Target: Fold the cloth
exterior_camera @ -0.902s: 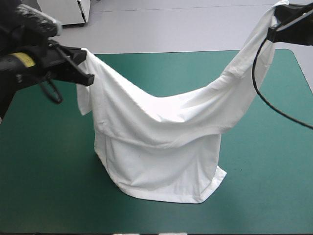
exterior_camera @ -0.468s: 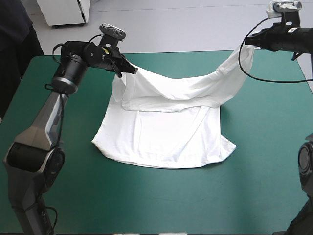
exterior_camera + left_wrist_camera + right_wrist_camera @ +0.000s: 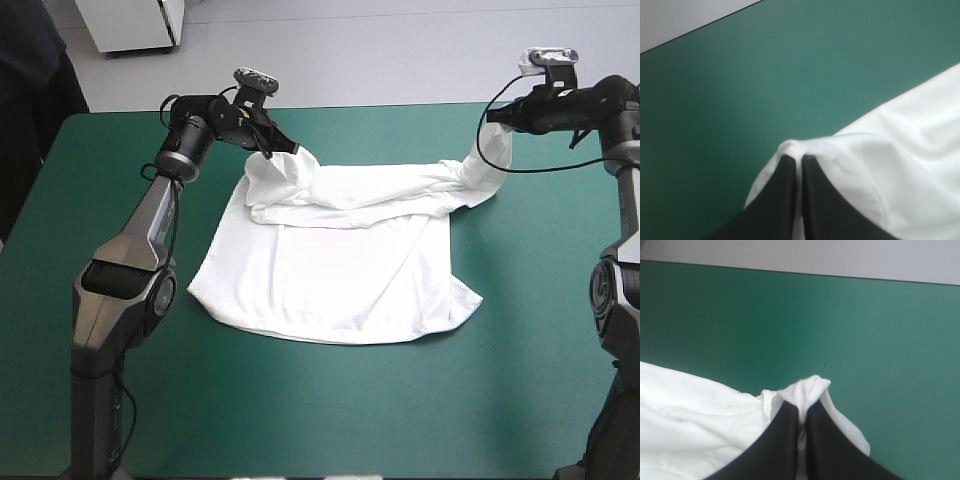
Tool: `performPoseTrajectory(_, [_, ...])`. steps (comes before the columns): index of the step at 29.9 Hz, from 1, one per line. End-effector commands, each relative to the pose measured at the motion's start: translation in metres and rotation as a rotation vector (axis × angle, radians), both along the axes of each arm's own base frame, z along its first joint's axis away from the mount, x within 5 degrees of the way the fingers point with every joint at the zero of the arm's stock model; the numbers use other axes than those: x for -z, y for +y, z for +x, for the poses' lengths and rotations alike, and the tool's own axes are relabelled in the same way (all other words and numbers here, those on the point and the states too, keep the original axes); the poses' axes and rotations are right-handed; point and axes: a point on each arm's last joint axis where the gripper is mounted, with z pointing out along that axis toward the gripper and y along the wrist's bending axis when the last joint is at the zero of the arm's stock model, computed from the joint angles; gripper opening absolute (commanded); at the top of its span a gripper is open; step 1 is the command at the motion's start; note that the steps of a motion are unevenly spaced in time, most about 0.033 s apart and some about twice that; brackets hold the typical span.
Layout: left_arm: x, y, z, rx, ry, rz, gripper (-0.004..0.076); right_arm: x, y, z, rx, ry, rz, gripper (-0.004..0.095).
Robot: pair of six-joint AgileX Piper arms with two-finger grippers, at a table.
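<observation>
A white T-shirt (image 3: 340, 270) lies mid-desk (image 3: 300, 420). Its near part is flat, and its far part is bunched into a ridge running left to right. The left gripper (image 3: 287, 150) is clamped on the ridge's left end and the right gripper (image 3: 497, 118) on its right end, both well above the desk. The flat body lies toward the near edge from both, so the fold probably comes that way. Only the wrist views show each pair of fingers (image 3: 785, 200) nearly meeting on a cloth nub.
</observation>
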Motion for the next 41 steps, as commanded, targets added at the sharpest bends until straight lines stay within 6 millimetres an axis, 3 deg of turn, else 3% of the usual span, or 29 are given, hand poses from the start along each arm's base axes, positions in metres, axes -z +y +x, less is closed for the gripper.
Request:
performPoseTrajectory(1, [-0.050, 0.010, -0.010, -0.019, -0.133, -0.066, -0.0022, -0.026, -0.001, -0.007, -0.007, -0.077, -0.018, -0.0012])
performPoseTrajectory(8, [-0.046, 0.019, -0.012, -0.016, -0.062, -0.057, 0.0017, -0.008, -0.010, -0.009, -0.004, 0.043, -0.148, -0.0012])
performPoseTrajectory(17, [-0.045, 0.027, -0.011, -0.021, -0.043, -0.068, 0.0323, 0.016, -0.011, -0.006, 0.025, 0.161, -0.209, -0.0011])
performPoseTrajectory(22, [-0.047, 0.038, -0.012, -0.034, -0.018, -0.088, 0.0335, 0.035, -0.005, -0.007, -0.027, 0.263, -0.146, 0.0003])
performPoseTrajectory(25, [-0.050, 0.043, -0.013, -0.015, -0.016, -0.119, 0.0335, 0.037, -0.004, -0.010, -0.053, 0.293, -0.144, 0.0104])
performPoseTrajectory(30, [-0.051, 0.049, -0.016, 0.006, 0.021, -0.135, 0.0335, 0.029, -0.007, -0.016, -0.056, 0.305, -0.105, 0.0379])
performPoseTrajectory(33, [-0.060, 0.056, -0.024, 0.009, 0.040, -0.123, 0.0335, 0.014, -0.006, -0.023, -0.058, 0.278, -0.109, 0.0516])
performPoseTrajectory(38, [-0.085, 0.070, -0.051, 0.005, 0.066, -0.106, 0.0335, -0.027, -0.001, -0.048, -0.066, 0.219, -0.117, 0.0531])
performPoseTrajectory(41, [-0.099, 0.080, -0.083, -0.004, 0.114, -0.052, 0.0335, -0.050, 0.003, -0.074, -0.058, 0.189, -0.133, 0.0531])
